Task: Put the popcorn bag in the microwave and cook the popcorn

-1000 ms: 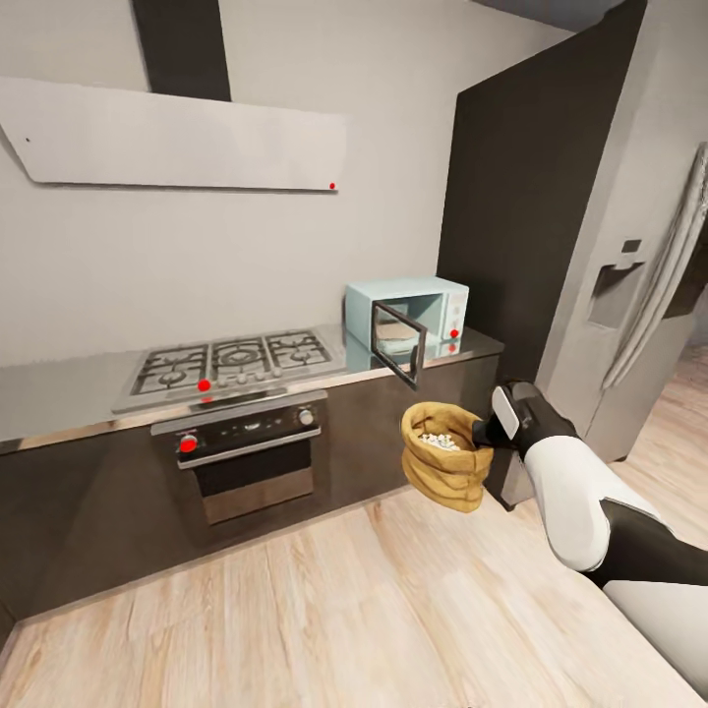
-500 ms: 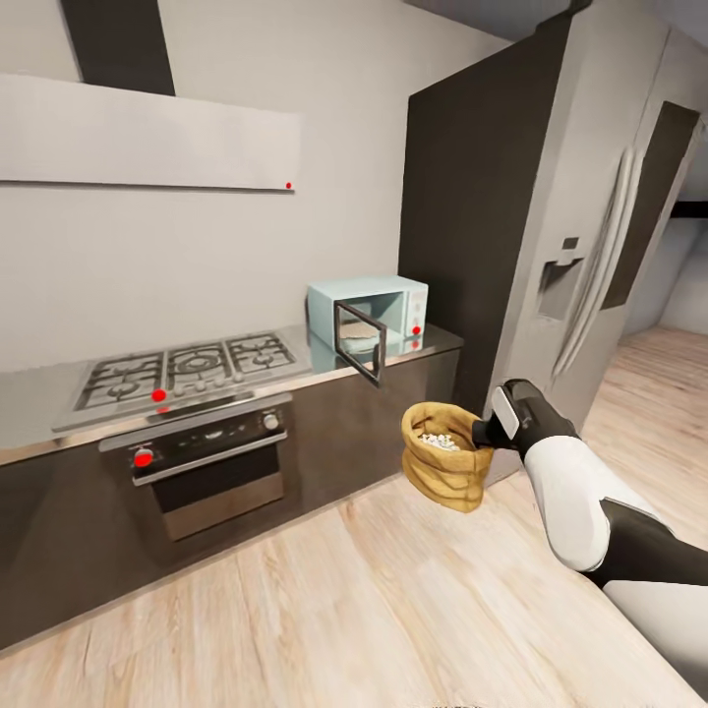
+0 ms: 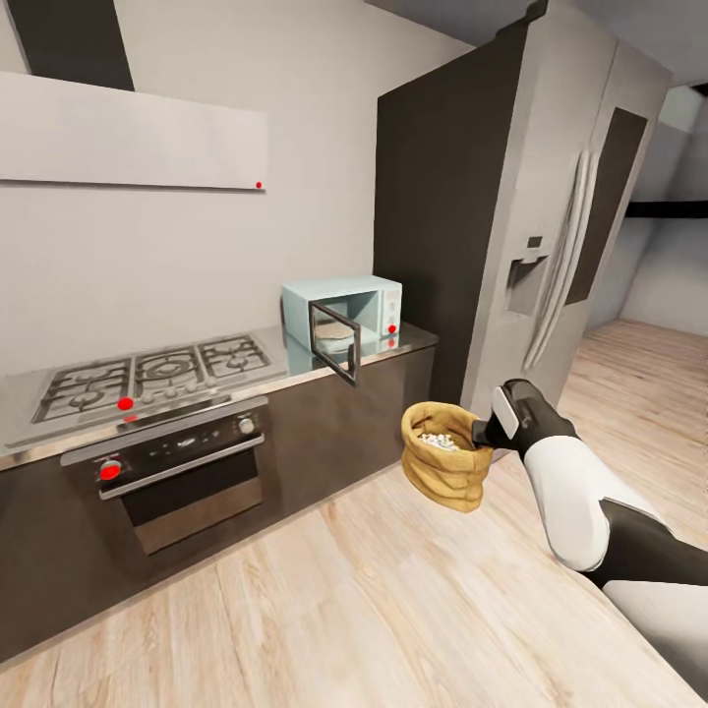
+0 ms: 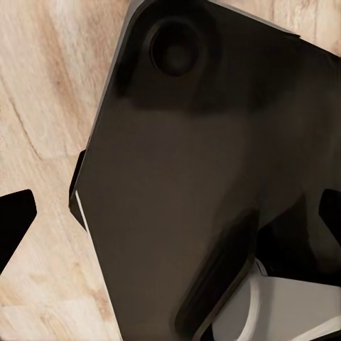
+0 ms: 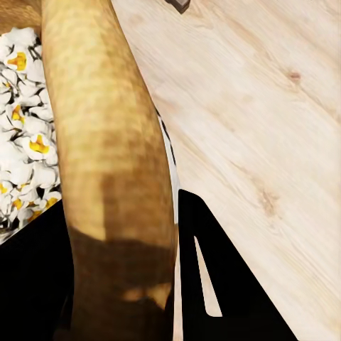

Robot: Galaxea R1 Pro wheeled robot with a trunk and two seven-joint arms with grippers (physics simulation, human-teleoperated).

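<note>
My right gripper (image 3: 480,433) is shut on the rolled rim of the golden-tan popcorn bag (image 3: 442,474), which hangs upright over the wood floor, apart from the counter. White popped popcorn (image 3: 438,442) fills its mouth. In the right wrist view the bag's rim (image 5: 106,142) runs between the dark fingers (image 5: 213,284), with popcorn (image 5: 21,135) beside it. The mint-blue microwave (image 3: 364,300) stands on the grey countertop (image 3: 393,346) with its dark door (image 3: 332,352) swung open. My left gripper (image 4: 170,220) is open over floor, facing a dark part of the robot's body.
A steel gas hob (image 3: 147,379) and black built-in oven (image 3: 187,472) sit left of the microwave. A tall dark cabinet (image 3: 433,216) and a grey fridge (image 3: 560,226) stand to its right. Light wood floor (image 3: 324,610) spreads in front.
The whole picture has shifted left, so the camera has turned right. The bag and my right arm keep their place in the view, and the microwave looks smaller and farther.
</note>
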